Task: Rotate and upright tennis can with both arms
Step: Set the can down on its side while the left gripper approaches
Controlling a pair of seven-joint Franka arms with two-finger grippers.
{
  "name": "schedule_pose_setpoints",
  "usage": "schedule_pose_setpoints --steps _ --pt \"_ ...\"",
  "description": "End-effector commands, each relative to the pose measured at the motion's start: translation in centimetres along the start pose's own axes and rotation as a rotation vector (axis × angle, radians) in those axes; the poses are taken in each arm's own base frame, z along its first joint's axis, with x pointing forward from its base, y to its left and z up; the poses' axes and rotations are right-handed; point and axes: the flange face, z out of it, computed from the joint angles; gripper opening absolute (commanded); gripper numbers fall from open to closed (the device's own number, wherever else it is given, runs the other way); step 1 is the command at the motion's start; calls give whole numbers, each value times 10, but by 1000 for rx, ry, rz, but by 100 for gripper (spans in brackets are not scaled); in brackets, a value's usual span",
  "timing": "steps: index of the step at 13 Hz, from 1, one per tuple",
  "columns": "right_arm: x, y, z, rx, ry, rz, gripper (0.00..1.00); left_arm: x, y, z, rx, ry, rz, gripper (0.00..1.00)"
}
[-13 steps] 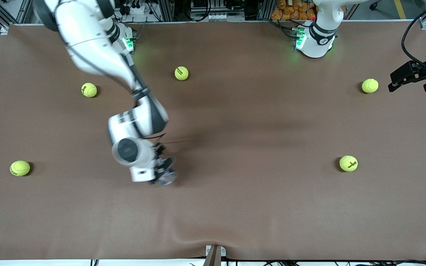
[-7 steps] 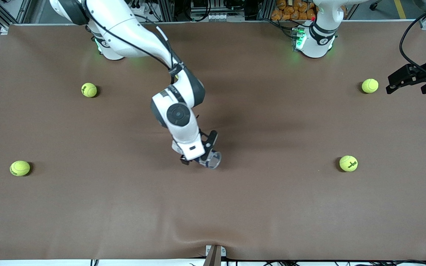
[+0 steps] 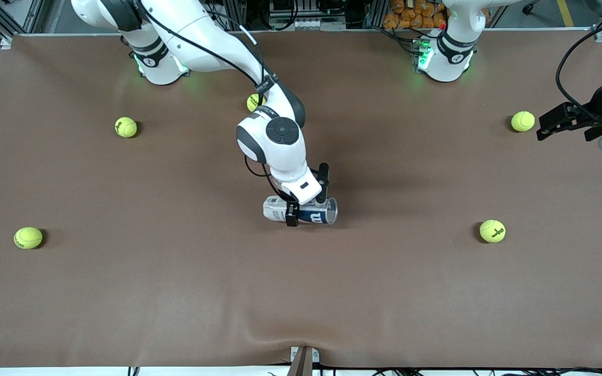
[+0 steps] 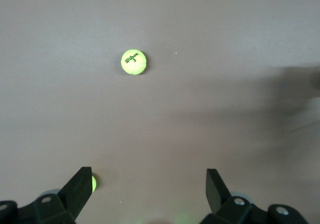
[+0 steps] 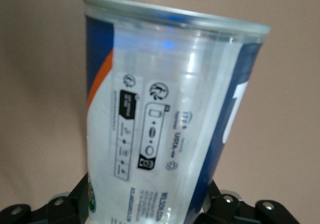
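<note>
Start at your right tool [image 3: 307, 200]: it is clamped across the tennis can [image 3: 301, 210], one finger on each side of the tube's middle. The can is on its side near the centre of the brown surface [image 3: 175, 292], held clear above it. Its open silver rim points toward the left arm's end of the surface, and its white end points toward the right arm's end. In the right wrist view the can [image 5: 165, 119] fills the frame between the right tool's fingers [image 5: 70, 204], with the white, navy and orange label facing the camera and the rim away from the tool.

Around that tool, a tennis ball [image 3: 253, 102] sits farther from the front camera, partly hidden by the right arm. Another ball [image 3: 492, 231] lies well apart toward the left arm's end, and two more [image 3: 126, 127] [image 3: 28, 237] lie well apart toward the right arm's end.

Your left tool [image 3: 565, 121] hangs with its fingers apart over the left arm's end of the surface, just beside a fifth ball [image 3: 522, 121]. The left wrist view shows those spread fingers [image 4: 77, 189] above bare surface, with one ball [image 4: 134, 62] ahead and another [image 4: 93, 183] peeking beside a fingertip.
</note>
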Motion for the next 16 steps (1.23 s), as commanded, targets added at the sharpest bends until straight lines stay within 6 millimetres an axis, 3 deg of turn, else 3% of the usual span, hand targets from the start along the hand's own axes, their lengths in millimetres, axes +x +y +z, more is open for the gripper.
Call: schedule_pose_setpoints --steps 1,4,6,8,11,13,16 --pt "-9 -6 18 -24 0 -32 93 6 17 5 6 -9 23 100" --pt "-10 -11 34 -28 12 -37 100 14 12 17 2 -32 32 100" --pt "-10 -11 35 -30 16 -38 100 26 6 42 -15 -76 24 100" --pt "-9 -10 32 -32 18 -35 100 29 10 48 -25 -86 28 100" --pt "-9 -8 27 -28 25 -18 100 42 27 74 -203 -140 17 100" --pt "-5 -3 12 -36 43 -6 100 64 31 86 -299 -146 17 100" --pt "-7 5 -13 60 105 138 100 96 43 126 -480 -153 -23 100"
